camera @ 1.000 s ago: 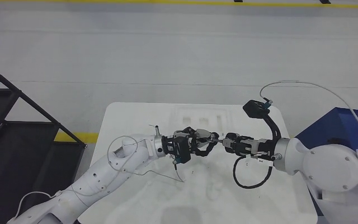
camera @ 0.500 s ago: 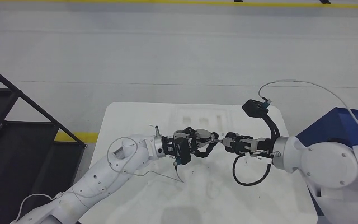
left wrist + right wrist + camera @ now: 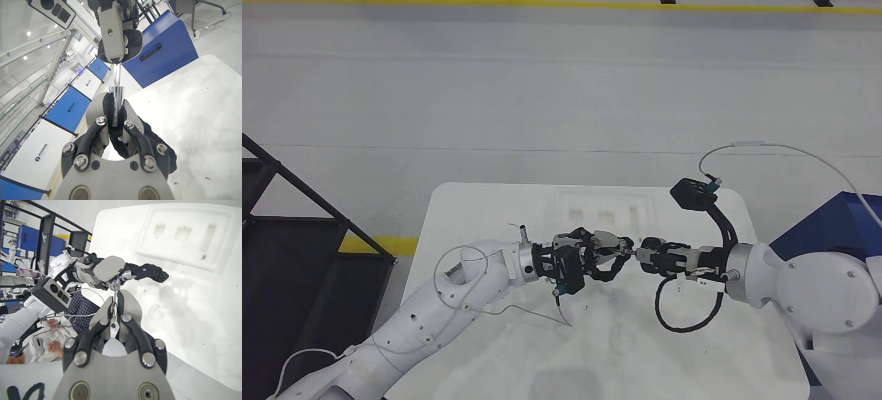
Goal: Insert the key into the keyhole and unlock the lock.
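My left gripper is shut on the lock, a chrome cylinder with a black woven cable trailing from it, held above the white table. My right gripper is shut on the key, facing the left one end to end. The key's blade lines up with the lock's end face, and its tip sits at the keyhole. How deep it goes I cannot tell. From above, the left gripper and the right gripper meet near the table's middle.
A white foam tray with shallow recesses lies at the table's far side behind the grippers. A blue cabinet stands off the right edge, and a black rack off the left. A person sits behind the table in the right wrist view.
My right gripper has edged left toward the lock, bringing the key closer to the keyhole. The left arm has stayed where it was.
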Available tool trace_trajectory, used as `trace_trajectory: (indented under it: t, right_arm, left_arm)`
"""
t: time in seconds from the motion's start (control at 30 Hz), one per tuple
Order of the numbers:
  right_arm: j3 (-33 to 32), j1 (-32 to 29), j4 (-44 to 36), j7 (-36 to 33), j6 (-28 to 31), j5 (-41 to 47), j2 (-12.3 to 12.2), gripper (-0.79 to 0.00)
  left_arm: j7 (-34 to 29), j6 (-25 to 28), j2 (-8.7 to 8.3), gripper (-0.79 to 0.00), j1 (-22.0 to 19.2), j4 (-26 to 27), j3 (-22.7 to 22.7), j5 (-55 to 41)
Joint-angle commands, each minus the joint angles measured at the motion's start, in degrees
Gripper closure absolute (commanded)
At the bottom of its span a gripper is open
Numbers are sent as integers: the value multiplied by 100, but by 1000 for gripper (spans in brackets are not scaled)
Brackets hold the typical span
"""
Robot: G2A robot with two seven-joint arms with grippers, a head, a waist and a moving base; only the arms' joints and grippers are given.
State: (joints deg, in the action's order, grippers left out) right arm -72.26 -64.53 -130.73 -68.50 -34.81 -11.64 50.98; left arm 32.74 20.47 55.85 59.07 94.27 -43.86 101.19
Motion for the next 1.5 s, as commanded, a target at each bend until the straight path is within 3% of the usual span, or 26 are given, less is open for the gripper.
trace_trajectory:
  t: [0.0,1.47]
  right_arm:
    - [6,7,9,9,2,15,-3,0]
    - [191,94,40,226,32,41,-98,0]
  left_arm:
    - [-14,6,11,0,3,-3,-11,31]
    - [133,535,242,0,153,-172,-261,-100]
